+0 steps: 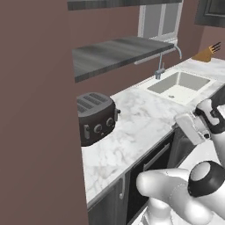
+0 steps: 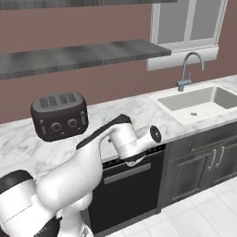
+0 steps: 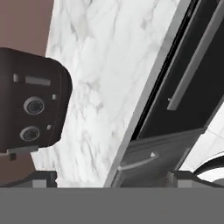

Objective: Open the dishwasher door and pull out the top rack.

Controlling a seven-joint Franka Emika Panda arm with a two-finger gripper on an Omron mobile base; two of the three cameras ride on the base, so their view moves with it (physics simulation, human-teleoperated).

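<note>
Marble-white veined counter (image 2: 139, 111) overhangs the flat black dishwasher door (image 2: 129, 194), shut beneath its front edge, long silver bar handle (image 2: 126, 173) ungrasped, so reaching comes first; the gripper (image 1: 190, 128) hovers above, fingers apart, needing to descend and close around it.
</note>
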